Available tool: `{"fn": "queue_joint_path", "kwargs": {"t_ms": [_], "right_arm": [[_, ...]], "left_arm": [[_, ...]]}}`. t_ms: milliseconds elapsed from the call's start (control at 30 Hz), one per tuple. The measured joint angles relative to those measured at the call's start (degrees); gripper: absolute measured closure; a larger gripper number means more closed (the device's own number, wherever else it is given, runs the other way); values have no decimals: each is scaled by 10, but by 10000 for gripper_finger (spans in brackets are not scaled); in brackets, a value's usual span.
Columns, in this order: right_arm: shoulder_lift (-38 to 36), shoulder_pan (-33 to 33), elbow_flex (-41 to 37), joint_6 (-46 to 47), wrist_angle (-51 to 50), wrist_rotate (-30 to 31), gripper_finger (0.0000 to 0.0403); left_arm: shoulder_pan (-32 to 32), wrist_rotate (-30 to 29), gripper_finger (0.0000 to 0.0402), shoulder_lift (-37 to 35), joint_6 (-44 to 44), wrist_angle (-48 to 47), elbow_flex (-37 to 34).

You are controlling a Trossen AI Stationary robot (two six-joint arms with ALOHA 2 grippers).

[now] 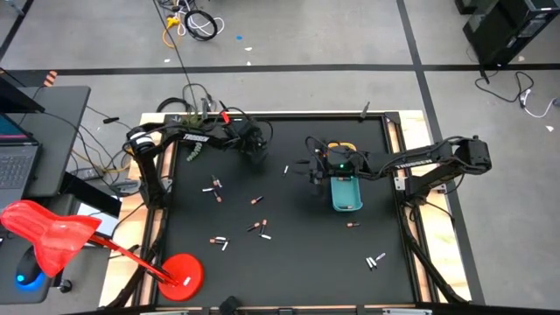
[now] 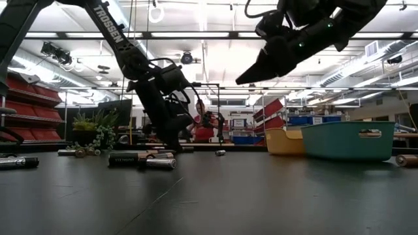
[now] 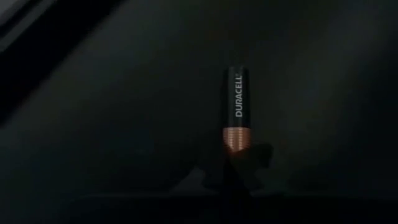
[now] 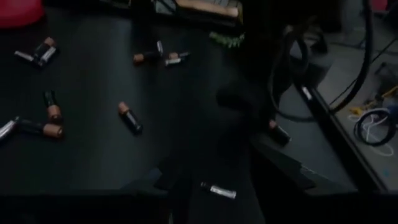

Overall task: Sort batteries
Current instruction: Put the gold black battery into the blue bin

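Black mat (image 1: pixel 297 254) strewn with batteries (image 1: pixel 256 201); both end effectors' finger state indiscernible.

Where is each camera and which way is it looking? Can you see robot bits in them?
High view: above, looking straight down on the table; both arms show.
Low view: at tabletop height, looking across to the teal tray; both arms hang in from above.
Left wrist view: on the left arm, facing a Duracell battery; its own fingers are barely visible.
Right wrist view: on the right arm, facing scattered batteries.
Shared: high and low views both show the yellow tray.
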Motion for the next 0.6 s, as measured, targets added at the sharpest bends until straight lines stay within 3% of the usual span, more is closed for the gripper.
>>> {"fn": "queue_joint_path", "kwargs": {"t_ms": [267, 600], "right_arm": [[0, -8, 0, 2, -64, 14, 234], [0, -7, 0, 0, -62, 15, 200]], "left_arm": [[-25, 23, 401, -39, 25, -16, -1], [-48, 24, 400, -64, 37, -4, 0]]}}
